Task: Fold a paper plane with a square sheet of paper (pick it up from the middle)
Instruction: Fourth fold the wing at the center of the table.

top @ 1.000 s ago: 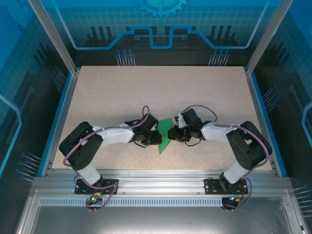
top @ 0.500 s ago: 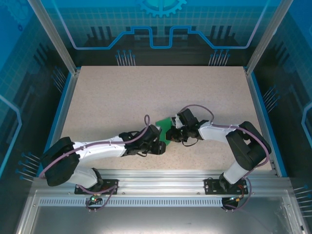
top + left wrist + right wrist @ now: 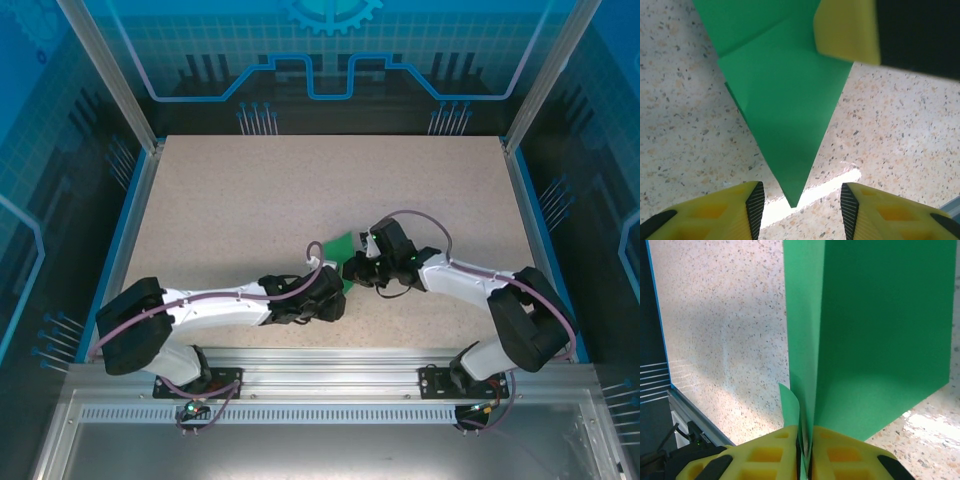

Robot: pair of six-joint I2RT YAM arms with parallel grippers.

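The square sheet of paper (image 3: 341, 248), bright green, is folded into a pointed dart shape and held up off the speckled table. My right gripper (image 3: 806, 440) is shut on its folded layers, which rise between the yellow fingers (image 3: 847, 452) in the right wrist view. In the top view the right gripper (image 3: 353, 272) sits at the table's near middle. In the left wrist view the paper (image 3: 785, 110) points its tip down into the gap of my open left gripper (image 3: 800, 200) and touches neither pad. The left gripper (image 3: 336, 296) lies just near-left of the paper.
The beige speckled table (image 3: 250, 200) stretches free behind both arms. Blue side rails (image 3: 128, 225) border it left and right, and an aluminium frame (image 3: 320, 365) runs along the near edge just below the grippers. A right finger (image 3: 847, 30) shows top right in the left wrist view.
My left arm moved nearer, bringing its gripper under the paper's tip, and its jaws opened wider. The right gripper closed on the paper and shifted slightly.
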